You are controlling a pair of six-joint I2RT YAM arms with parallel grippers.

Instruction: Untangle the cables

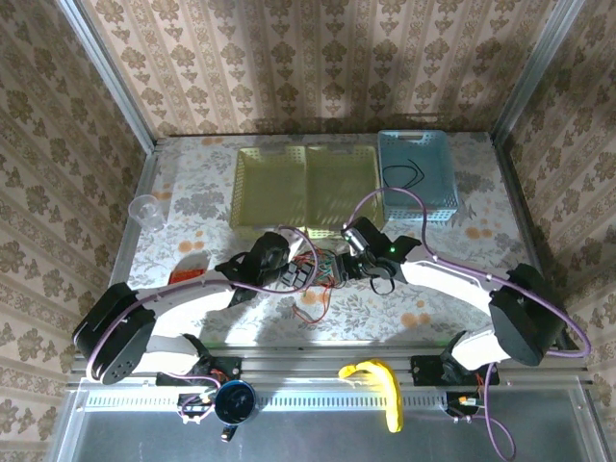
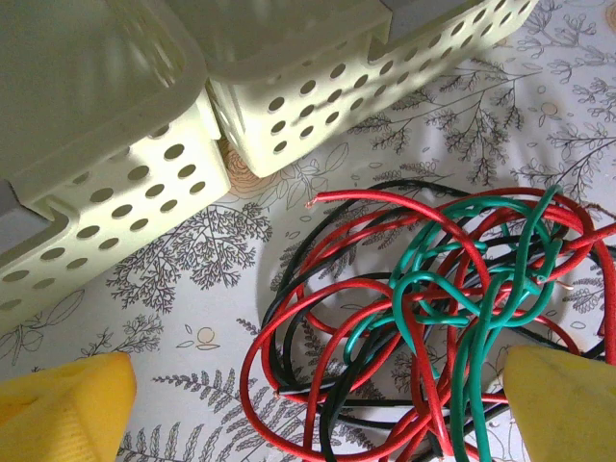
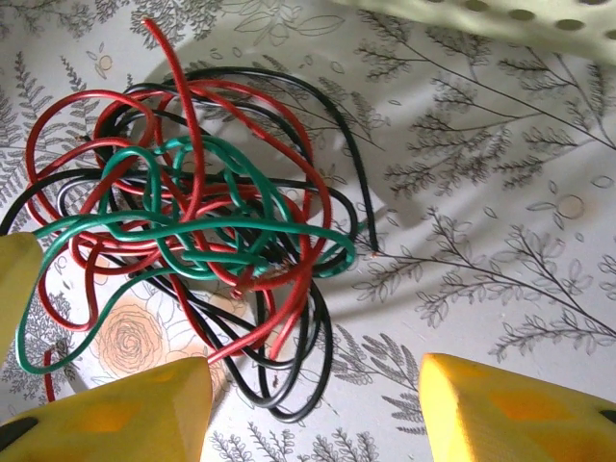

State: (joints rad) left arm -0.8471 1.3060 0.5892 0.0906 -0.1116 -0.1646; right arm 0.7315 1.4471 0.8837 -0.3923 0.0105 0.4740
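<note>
The cables (image 1: 315, 277) are lying in one knotted heap on the worktop (image 1: 197, 178), just in front of the pale yellow basket (image 1: 306, 185), near the middle of its near wall. From the left wrist the heap (image 2: 433, 318) is showing red, green and black strands looping over and through one another, with one bare red end pointing toward the perforated wall of the basket (image 2: 115, 212) without touching it. The left end effector (image 1: 292, 273) is hanging on the left side of the heap, also in front of the basket, and is standing fully released (image 2: 308, 414); part of the tangle is sitting between its yellow fingers (image 2: 563, 404), close against the right one, and nothing is being gripped. The right end effector (image 1: 352, 262) is hanging on the heap's other side, just off the basket's near right corner, and is likewise standing released (image 3: 318, 414): bare worktop is showing between its fingers (image 3: 125, 414), and the nearest black loops of the heap (image 3: 192, 221) are reaching past its left finger into the gap. Beyond the heap in that view, the basket's rim (image 3: 500, 14) is crossing the top.
</note>
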